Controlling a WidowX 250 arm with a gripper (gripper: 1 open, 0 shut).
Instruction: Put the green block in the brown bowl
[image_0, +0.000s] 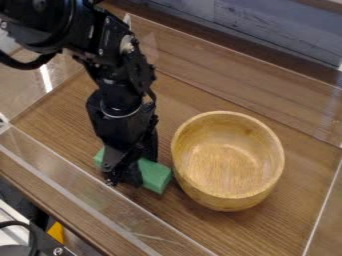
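The green block (155, 177) lies on the wooden table just left of the brown bowl (229, 159), with its ends showing on either side of the black fingers. My gripper (127, 172) points straight down over the block's middle, fingers closed against its sides. The block's middle is hidden by the fingers. It rests low, at the table surface, close to the bowl's left rim. The bowl stands upright and is empty.
A clear plastic wall (80, 215) runs along the front and left of the table. A raised wooden edge (254, 45) borders the back. Bare tabletop (227, 90) stretches behind the bowl.
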